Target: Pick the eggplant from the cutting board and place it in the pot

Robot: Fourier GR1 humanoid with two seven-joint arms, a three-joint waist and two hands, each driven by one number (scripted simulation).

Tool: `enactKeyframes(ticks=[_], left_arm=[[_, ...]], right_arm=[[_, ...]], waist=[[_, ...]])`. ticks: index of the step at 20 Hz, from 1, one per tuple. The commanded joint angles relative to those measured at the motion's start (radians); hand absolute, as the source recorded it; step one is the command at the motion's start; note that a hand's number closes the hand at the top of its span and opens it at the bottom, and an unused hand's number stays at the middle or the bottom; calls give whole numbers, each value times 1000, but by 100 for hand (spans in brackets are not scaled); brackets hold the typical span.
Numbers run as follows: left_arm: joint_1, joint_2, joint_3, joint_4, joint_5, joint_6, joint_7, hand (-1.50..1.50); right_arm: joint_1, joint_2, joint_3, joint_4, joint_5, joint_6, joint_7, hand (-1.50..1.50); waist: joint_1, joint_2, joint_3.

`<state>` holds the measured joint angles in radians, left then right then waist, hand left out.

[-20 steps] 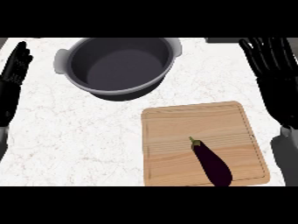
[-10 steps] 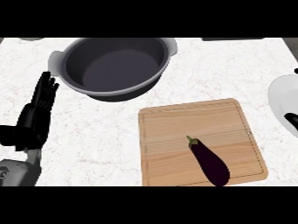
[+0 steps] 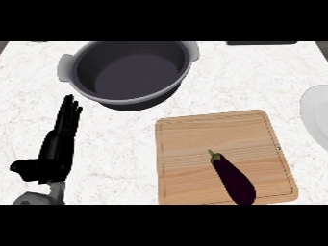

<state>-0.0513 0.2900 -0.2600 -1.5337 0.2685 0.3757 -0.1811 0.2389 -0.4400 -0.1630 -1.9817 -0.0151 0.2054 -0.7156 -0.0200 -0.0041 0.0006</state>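
Note:
A dark purple eggplant (image 3: 233, 178) with a green stem lies on the wooden cutting board (image 3: 195, 144), on its lower right part, stem pointing up-left. The grey pot (image 3: 129, 72) stands empty behind the board, toward the upper left. My left hand (image 3: 56, 144) is open at the lower left, fingers straight and pointing away, over bare counter left of the board and below the pot. It touches nothing. Of my right hand only a dark fingertip shows, at the right edge.
A white plate (image 3: 321, 113) is cut off by the right edge, right of the board, with my dark right fingertip over it. White marble counter lies between pot, board and plate.
Both hands were raised at the upper corners a second ago. The left hand has come down to the lower left; the right hand has almost left the view. Eggplant, board and pot stay put.

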Motion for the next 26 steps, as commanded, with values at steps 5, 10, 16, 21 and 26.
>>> enactKeyframes(ticks=[5,10,16,21,26], left_arm=[[32,-10,-7,-31,-8,-8,-10,0],[8,-10,4,-18,-13,-5,9,0],[32,-33,6,-12,-28,-26,-16,0],[0,-43,44,27,-29,-66,-6,0],[52,-57,18,-50,-64,-49,18,0]], right_arm=[[163,-139,47,-194,341,9,190,-150],[223,-210,112,-317,550,63,384,-150],[132,-91,375,-340,764,115,647,-150],[47,12,496,-234,847,158,713,-150],[34,13,506,-124,971,146,738,-150]], waist=[[11,2,-4],[12,3,-4],[25,5,-2],[22,5,-1],[23,4,-1]])
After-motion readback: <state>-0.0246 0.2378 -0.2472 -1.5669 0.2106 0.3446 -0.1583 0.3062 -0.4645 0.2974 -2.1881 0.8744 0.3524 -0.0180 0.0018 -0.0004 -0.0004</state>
